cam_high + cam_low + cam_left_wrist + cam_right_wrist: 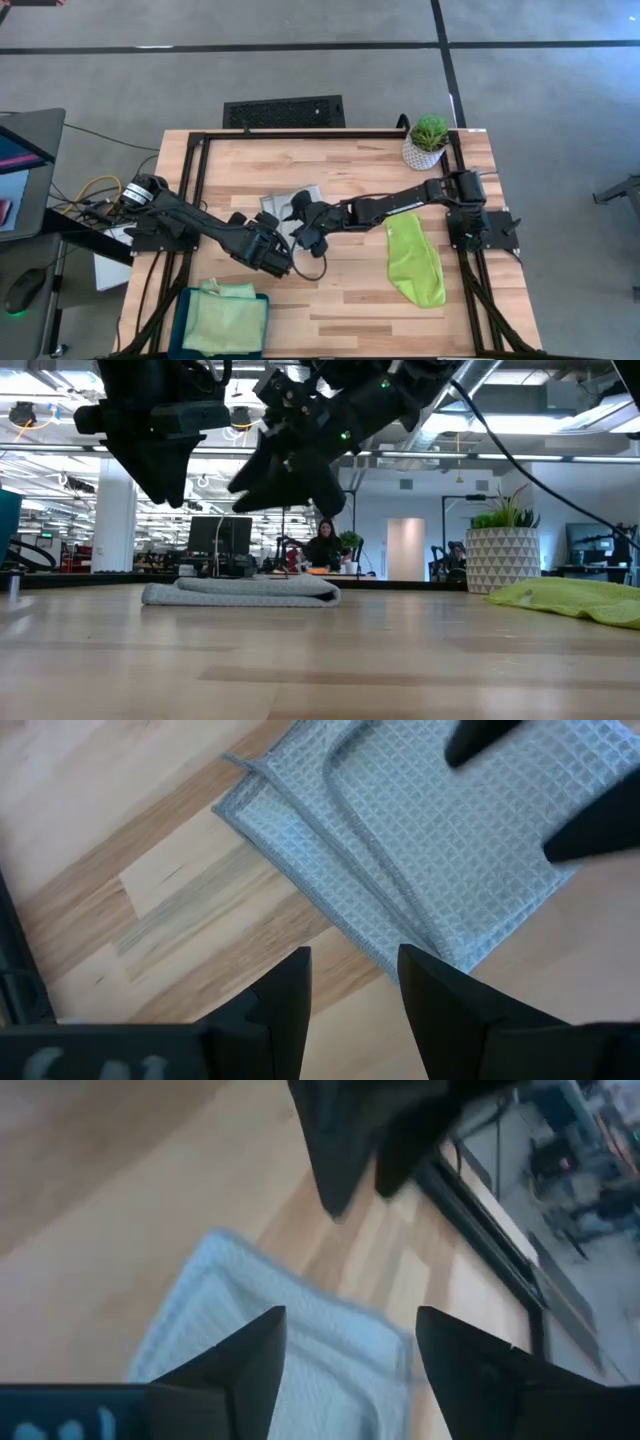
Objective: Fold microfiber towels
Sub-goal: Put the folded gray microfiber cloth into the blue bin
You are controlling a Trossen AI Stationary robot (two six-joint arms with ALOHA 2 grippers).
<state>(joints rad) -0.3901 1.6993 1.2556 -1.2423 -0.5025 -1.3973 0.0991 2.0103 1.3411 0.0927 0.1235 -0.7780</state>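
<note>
My right hand (300, 215) hangs over the middle of the desk (340, 300), just above the folded pale grey-green towel (285, 205). Its fingers stand wide apart with nothing between them; in my right wrist view the towel (270, 1340) shows through the open gap, lying flat on the wood. My left hand (272, 255) sits just below and left of that towel in the overhead picture, near my right hand. Its fingers (285, 1005) are parted too and grip nothing, with bare wood and the towel's near edge (400, 850) showing between them.

From desk height, the grey-green towel (240, 592) lies as a low, layered stack, left of centre, and both hands hover above it without touching.

The lime green towel (415, 260) lies loose and unfolded at the right of the overhead picture, well apart from both hands. At the lower left, a teal bin (190, 325) holds folded green towels (225, 318), with a sage one partly tucked under a brighter one. A potted plant (427, 140) stands at the upper right corner of the desk.
</note>
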